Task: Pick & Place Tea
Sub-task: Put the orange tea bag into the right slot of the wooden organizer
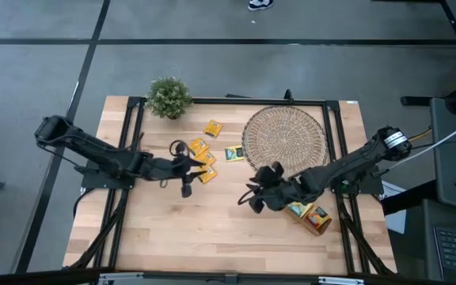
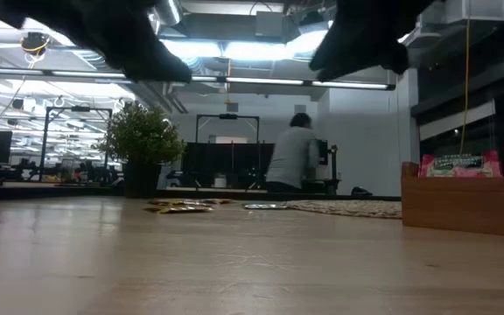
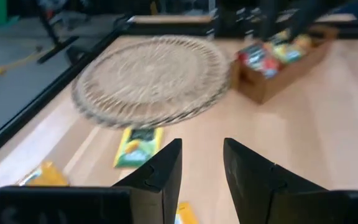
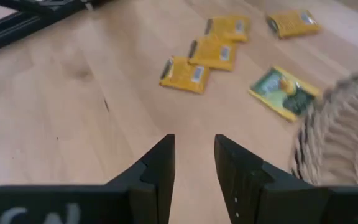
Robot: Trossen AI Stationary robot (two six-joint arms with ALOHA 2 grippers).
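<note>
Several small tea sachets lie flat on the wooden table. In the high view the yellow ones and a green one sit left of the round woven mat. My left gripper hovers open over the yellow sachets and points toward the mat. A yellow sachet shows below its fingers and the green sachet lies just ahead. My right gripper is open and empty above bare table. It faces the yellow sachets and the green one.
A brown wooden tray with more sachets stands under the right arm, near the table's right edge. A small potted plant sits at the far left corner. A person is in the room beyond. Bare wood lies along the near edge.
</note>
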